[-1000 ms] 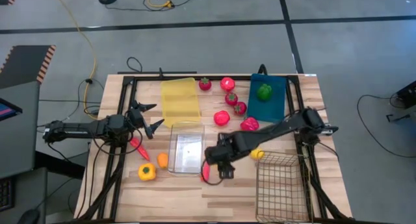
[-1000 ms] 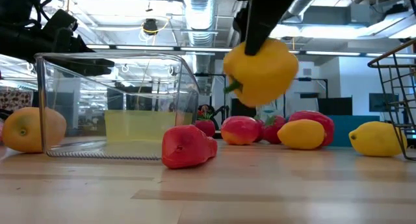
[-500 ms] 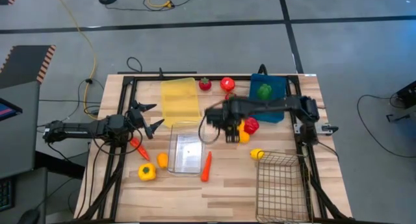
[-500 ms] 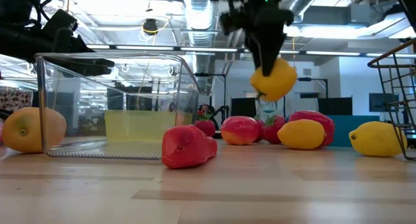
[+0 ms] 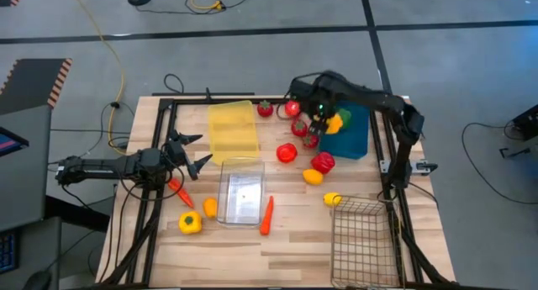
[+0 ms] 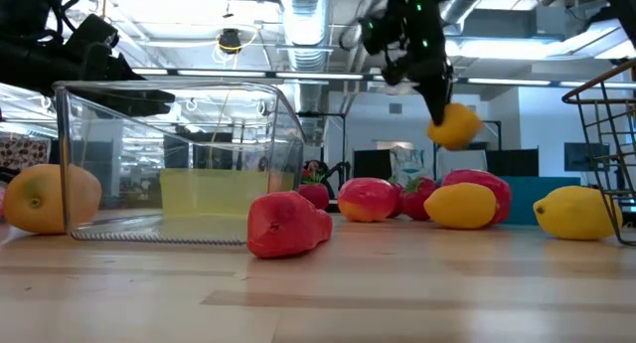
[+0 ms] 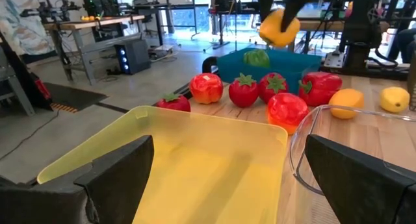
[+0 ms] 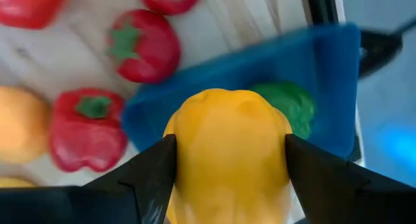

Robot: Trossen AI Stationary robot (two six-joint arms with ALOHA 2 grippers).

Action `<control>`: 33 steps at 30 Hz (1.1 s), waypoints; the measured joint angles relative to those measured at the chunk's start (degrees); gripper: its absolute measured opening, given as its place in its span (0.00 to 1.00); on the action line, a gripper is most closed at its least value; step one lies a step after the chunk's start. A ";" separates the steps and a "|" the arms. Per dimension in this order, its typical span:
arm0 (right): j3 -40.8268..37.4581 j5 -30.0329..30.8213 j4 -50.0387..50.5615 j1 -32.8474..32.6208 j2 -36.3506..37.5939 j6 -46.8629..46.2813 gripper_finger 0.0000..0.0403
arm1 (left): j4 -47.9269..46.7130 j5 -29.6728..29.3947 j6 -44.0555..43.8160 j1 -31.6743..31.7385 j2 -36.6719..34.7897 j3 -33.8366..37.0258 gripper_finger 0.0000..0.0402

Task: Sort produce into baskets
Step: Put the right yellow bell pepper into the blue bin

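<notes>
Our right gripper [image 5: 329, 119], upper right in the high view, clamps a glossy yellow bell pepper [image 8: 227, 143] above the dark blue bin [image 5: 351, 137] holding a green pepper [image 8: 291, 107]. Our left gripper [image 5: 195, 152], mid-left, is spread wide and empty. No writing is legible.

wooden table [image 5: 286, 248], yellow cable [image 5: 105, 46], grey floor [image 5: 252, 63]

Blue bin [image 5: 357, 134]: green pepper [image 5: 345, 115] occupies its 12 o'clock end; 6 o'clock end open. Tomatoes [image 5: 301, 127] crowd its 9 o'clock side.
</notes>
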State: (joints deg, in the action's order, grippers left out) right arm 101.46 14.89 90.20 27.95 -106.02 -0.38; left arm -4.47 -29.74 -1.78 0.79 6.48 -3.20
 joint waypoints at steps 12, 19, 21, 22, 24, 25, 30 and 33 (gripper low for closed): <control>-4.25 -1.70 -0.20 6.05 -0.02 0.02 0.73 | 0.00 -0.02 0.00 -0.01 0.00 0.00 0.97; -4.27 -1.68 -0.85 5.80 -0.02 0.38 0.74 | 0.00 -0.01 0.00 -0.01 0.00 0.00 0.97; -4.27 -1.67 -0.86 5.81 -0.02 0.38 0.74 | 0.00 0.00 0.00 -0.01 0.00 0.00 0.97; -4.27 -1.66 -0.88 5.81 -0.02 0.37 0.74 | 0.00 -0.02 0.00 -0.01 0.00 0.00 0.97; -4.27 -1.66 -0.86 5.81 -0.02 0.39 0.74 | 0.00 -0.01 0.00 0.00 0.00 0.00 0.97; -4.27 -1.66 -0.86 5.81 -0.02 0.39 0.74 | 0.00 -0.02 0.00 0.01 0.00 0.00 0.97; -4.27 -1.63 -0.70 5.83 -0.02 0.37 0.76 | 0.03 2.58 0.00 -0.01 0.00 0.00 0.97; -4.27 -1.60 -0.70 5.83 -0.02 0.37 0.81 | 0.71 5.04 -0.15 0.00 0.00 0.10 0.97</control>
State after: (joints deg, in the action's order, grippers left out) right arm 97.19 13.29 89.49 33.78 -106.04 -0.01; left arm -3.76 -24.70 -1.93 0.79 6.48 -3.11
